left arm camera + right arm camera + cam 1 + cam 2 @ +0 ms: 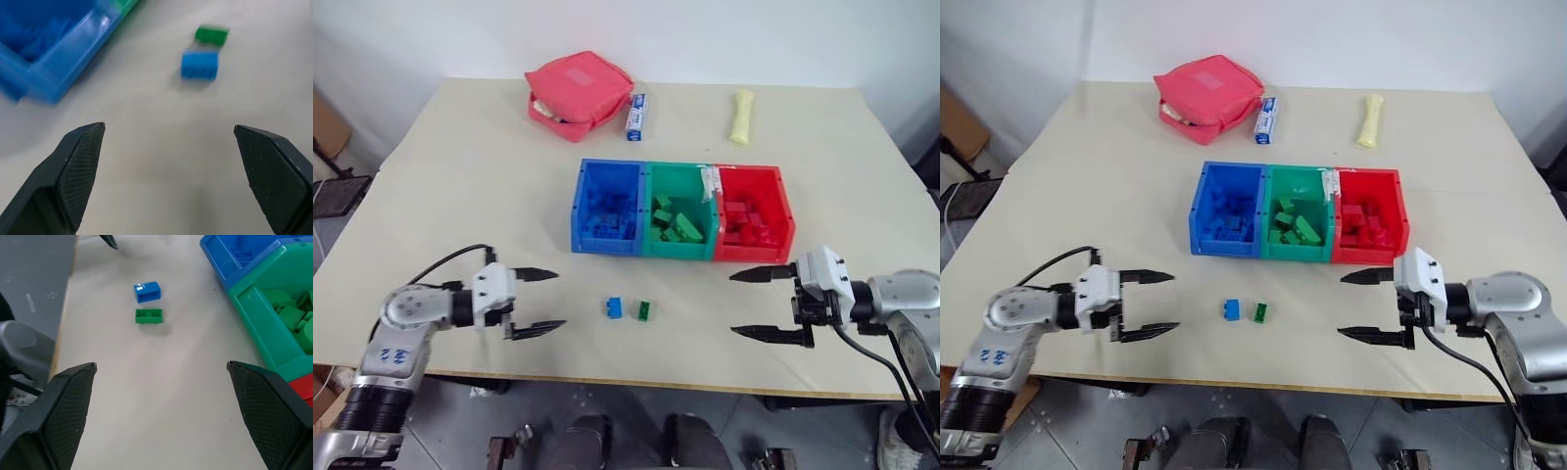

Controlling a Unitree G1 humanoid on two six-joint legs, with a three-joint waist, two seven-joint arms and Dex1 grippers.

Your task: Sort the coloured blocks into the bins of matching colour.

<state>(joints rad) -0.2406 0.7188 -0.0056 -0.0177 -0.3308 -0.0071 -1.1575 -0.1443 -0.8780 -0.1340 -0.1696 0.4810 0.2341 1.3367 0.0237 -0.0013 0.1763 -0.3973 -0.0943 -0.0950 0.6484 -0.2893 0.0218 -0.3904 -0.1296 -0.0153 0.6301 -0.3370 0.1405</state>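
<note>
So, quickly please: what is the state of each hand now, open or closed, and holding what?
Left hand: open, holding nothing.
Right hand: open, holding nothing.

Blue block point(614, 307) beside green block point(645, 310), before bins point(680, 251).

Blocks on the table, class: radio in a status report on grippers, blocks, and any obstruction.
Left gripper open, right gripper open, both empty. Blue block and green block loose on table, in front of bins. Nothing between grippers and blocks.
</note>
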